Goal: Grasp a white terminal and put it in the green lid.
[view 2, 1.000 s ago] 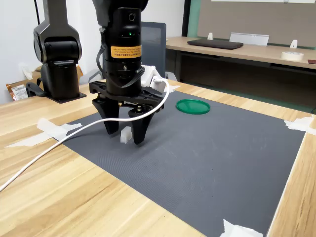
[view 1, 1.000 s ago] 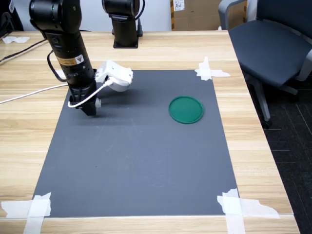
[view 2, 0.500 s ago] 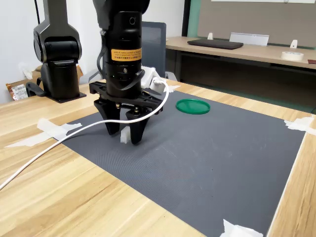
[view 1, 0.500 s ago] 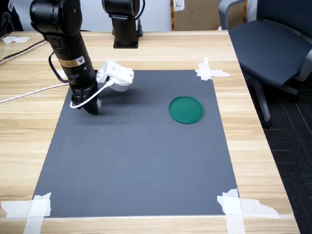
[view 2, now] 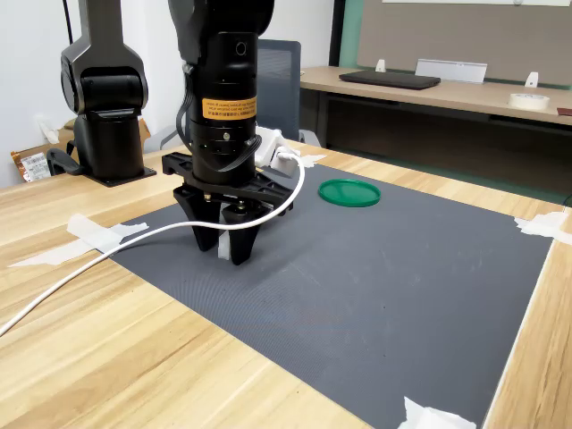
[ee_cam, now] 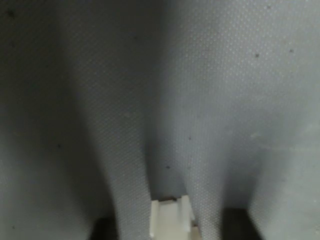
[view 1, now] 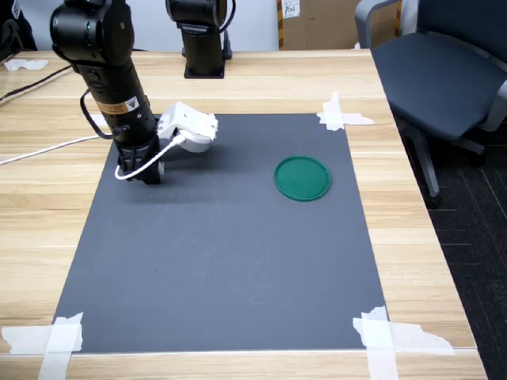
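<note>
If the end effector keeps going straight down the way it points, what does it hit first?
The dark mat. The end effector points straight down with its fingertips at or almost on the mat, the white terminal between them. Whether they already touch is unclear.

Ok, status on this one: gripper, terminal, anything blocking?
Gripper down on the dark grey mat, closing around the tiny white plastic terminal. Round dark-green plastic lid empty. Nothing on the mat between them.
</note>
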